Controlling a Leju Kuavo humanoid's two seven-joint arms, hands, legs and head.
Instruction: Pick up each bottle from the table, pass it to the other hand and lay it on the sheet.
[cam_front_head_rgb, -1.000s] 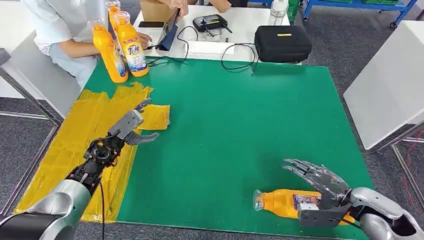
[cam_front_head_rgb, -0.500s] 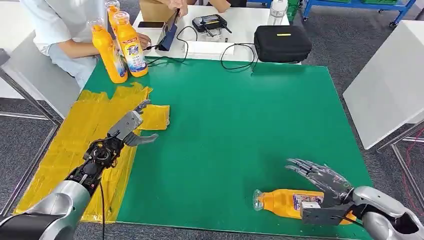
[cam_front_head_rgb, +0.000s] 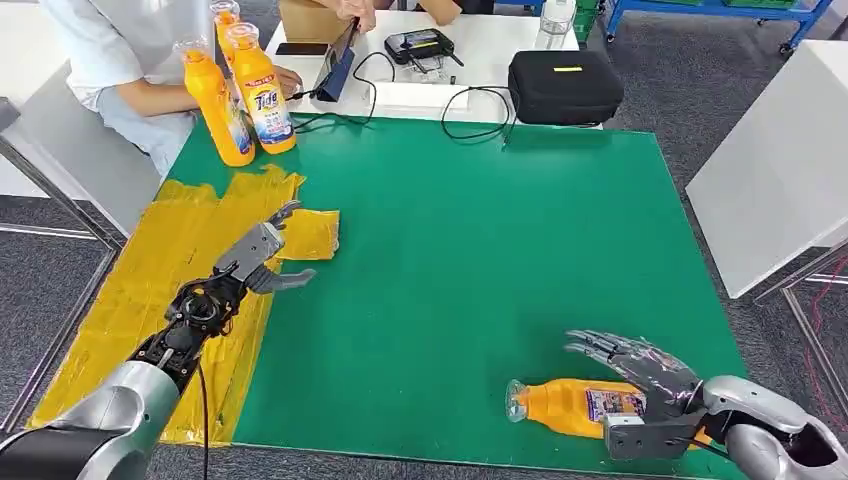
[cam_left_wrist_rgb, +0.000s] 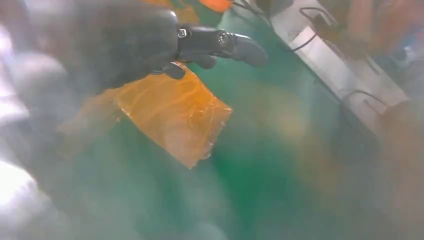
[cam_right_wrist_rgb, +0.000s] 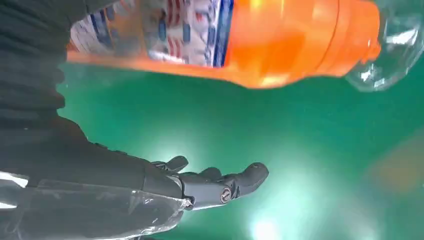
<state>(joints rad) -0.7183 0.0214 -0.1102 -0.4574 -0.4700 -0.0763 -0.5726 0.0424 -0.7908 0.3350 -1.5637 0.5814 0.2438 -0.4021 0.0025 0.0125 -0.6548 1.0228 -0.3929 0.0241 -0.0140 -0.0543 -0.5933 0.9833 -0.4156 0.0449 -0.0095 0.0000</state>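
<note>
At the counter's (cam_front_head_rgb: 480, 250) near edge, an orange detergent bottle (cam_front_head_rgb: 565, 405) lies sideways.
The right robot hand (cam_front_head_rgb: 645, 375) hovers spread over it, holding nothing; the left robot hand (cam_front_head_rgb: 262, 252) hangs open above the yellow sheet (cam_front_head_rgb: 170, 270).

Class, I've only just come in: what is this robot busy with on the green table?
The right hand is spread open over an orange bottle lying on its side on the green table, not gripping it yet. The left hand hovers open above the yellow sheet. More bottles stand upright at the far corner.
</note>
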